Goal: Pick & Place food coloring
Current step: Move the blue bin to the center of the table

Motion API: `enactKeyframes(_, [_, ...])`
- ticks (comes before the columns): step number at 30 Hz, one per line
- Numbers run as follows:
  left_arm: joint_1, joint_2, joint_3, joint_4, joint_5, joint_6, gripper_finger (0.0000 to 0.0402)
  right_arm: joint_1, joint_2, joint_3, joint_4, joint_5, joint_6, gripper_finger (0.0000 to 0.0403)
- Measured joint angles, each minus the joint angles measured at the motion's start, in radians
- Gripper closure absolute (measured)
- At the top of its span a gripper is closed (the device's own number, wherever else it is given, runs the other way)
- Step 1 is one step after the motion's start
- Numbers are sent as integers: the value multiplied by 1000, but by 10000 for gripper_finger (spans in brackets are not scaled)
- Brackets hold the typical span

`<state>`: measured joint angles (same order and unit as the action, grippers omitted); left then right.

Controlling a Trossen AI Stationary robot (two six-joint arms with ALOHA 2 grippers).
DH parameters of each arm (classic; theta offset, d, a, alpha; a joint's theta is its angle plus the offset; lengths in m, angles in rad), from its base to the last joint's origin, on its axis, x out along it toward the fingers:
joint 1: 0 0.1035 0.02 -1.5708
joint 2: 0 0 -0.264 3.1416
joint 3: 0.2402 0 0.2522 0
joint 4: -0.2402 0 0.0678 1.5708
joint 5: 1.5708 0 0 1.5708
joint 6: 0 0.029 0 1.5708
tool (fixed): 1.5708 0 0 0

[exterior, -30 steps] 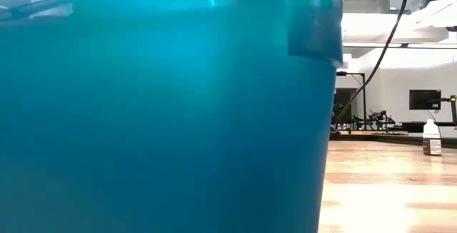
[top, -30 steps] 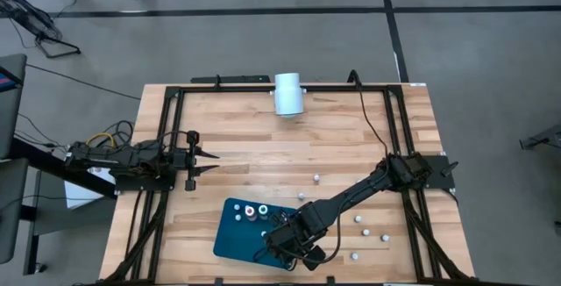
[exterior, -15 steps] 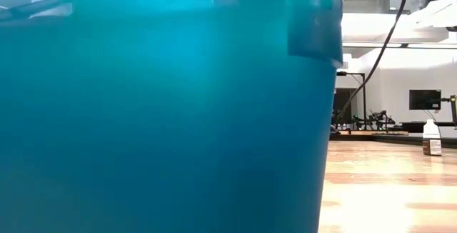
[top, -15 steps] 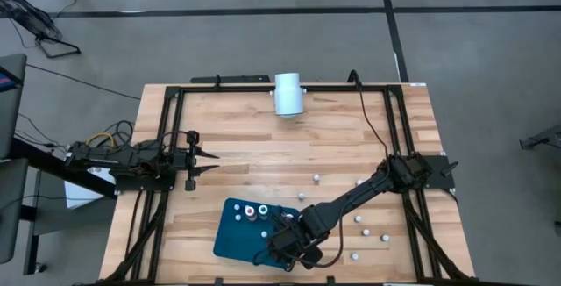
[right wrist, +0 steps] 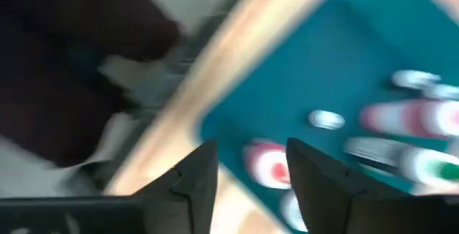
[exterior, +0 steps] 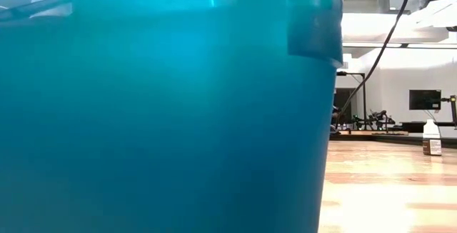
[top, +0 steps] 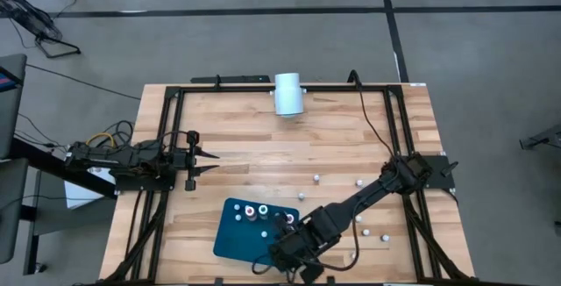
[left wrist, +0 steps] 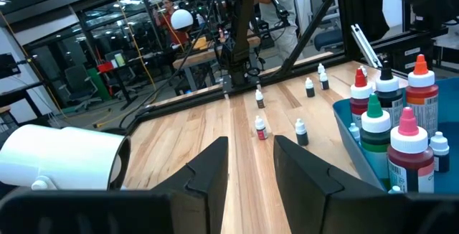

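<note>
We look down on a wooden counter (top: 263, 159) framed in black rails, standing on a grey floor. Our right gripper (top: 294, 255) hangs over the near edge of the counter, above the near right corner of the teal tray (top: 232, 233). In its wrist view the two dark fingers (right wrist: 193, 180) stand apart with a red-bodied, white-capped bottle (right wrist: 267, 164) showing between them on the tray; nothing is clamped, so we call it open. The picture there is blurred.

On the tray, just beside that gripper, several food coloring bottles (top: 256, 212) stand upright in a cluster toward its far edge. More bottles (top: 361, 225) lie scattered on the bare wood near the right edge, well apart from each other, and one sits toward the middle of the counter (top: 315, 178).

Our left gripper (top: 213, 162) waits at the left edge, its fingers (left wrist: 211, 169) parted by a narrow gap and holding nothing. A white cylinder (top: 288, 94) lies at the far edge. The low view is filled by a teal wall.
</note>
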<state>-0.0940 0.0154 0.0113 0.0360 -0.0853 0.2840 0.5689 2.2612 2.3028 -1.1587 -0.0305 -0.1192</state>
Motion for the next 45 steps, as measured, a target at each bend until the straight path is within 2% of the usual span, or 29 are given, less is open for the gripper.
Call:
enactKeyframes(3, [0, 0, 0, 0, 0, 0, 297, 25, 0, -3, 3, -76, -9, 292])
enactKeyframes(7, [0, 0, 0, 0, 0, 0, 297, 53, 2, -61, 21, -79, -8, 369])
enactKeyframes(9, [0, 0, 0, 0, 0, 0, 297, 68, 3, -89, 34, -78, 2, 394])
enactKeyframes(19, [0, 0, 0, 0, 0, 0, 297, 113, 2, -328, 358, -75, 209, 399])
enactKeyframes(24, [0, 0, 0, 0, 0, 0, 297, 118, 2, -378, 521, -37, 227, 401])
enactKeyframes(37, [0, 0, 0, 0, 0, 0, 297, 119, 2, -382, 467, 144, 298, 403])
enactKeyframes(45, [0, 0, 0, 0, 0, 0, 297, 130, 2, -433, 521, 111, 339, 403])
